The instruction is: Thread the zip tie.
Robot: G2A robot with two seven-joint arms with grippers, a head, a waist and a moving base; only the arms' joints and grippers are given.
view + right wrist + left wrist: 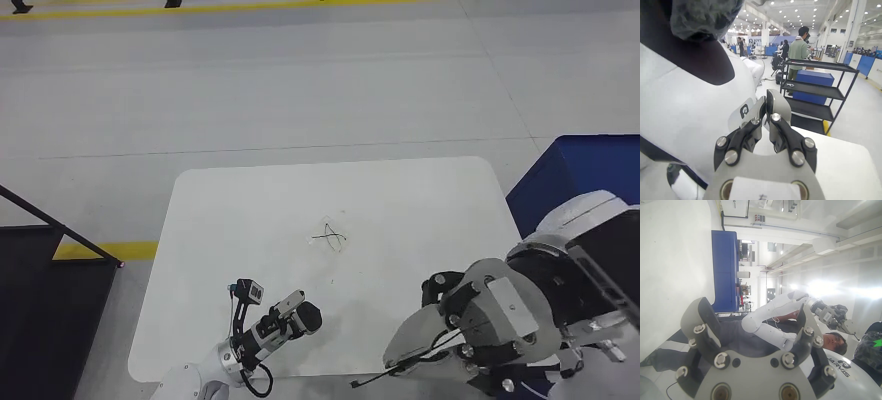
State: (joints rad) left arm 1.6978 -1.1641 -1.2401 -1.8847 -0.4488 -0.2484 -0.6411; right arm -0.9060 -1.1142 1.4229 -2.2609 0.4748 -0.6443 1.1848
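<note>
R hand (766,95) clenched on black zip tie (385,377). L hand (752,303) released, empty, over tabletop's (420,200) near edge. Thin dark loop (330,237) mid tabletop.

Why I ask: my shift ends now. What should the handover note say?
Left gripper: open, empty, above the table near its front edge.
Right gripper: shut on a thin black strip, probably the zip tie, held at the table's front edge.
A small dark loop lies mid-table, apart from both grippers.
Done: strip in hand.
Left: the threading itself; the strip's free end hangs loose.
</note>
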